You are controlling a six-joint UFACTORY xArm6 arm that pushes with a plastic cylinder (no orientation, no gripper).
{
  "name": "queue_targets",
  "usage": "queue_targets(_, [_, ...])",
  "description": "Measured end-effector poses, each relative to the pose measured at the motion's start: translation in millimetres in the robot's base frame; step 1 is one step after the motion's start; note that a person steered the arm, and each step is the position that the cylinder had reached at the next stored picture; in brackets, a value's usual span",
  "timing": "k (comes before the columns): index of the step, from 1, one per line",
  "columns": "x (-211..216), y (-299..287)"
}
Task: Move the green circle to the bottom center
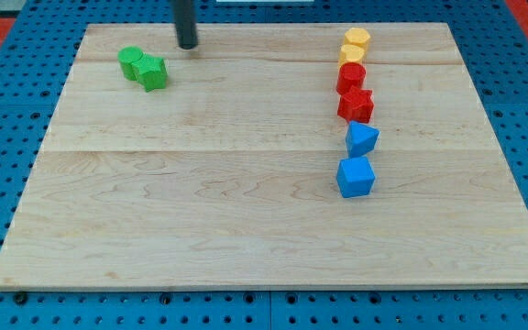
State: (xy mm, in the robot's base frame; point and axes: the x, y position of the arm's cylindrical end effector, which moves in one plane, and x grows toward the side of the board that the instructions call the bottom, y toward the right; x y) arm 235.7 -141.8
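Observation:
The green circle (132,61) lies near the board's top left, touching a green star (153,72) on its right. My tip (187,45) moves just over the board just right of and slightly above the two green blocks, apart from them by a small gap.
A column of blocks stands at the view's right: a yellow hexagon (357,38) over a yellow block (351,54), a red block (351,77), a red star (357,104), a blue triangle-like block (362,139) and a blue cube (356,176). The wooden board (200,211) sits on a blue pegboard.

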Motion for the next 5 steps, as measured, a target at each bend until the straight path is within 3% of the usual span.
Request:
queue_targets(2, [7.5, -115.7])
queue_targets(3, [6.2, -137.5])
queue_targets(4, [-33.1, -138.0])
queue_targets(5, [-7.5, -124.8])
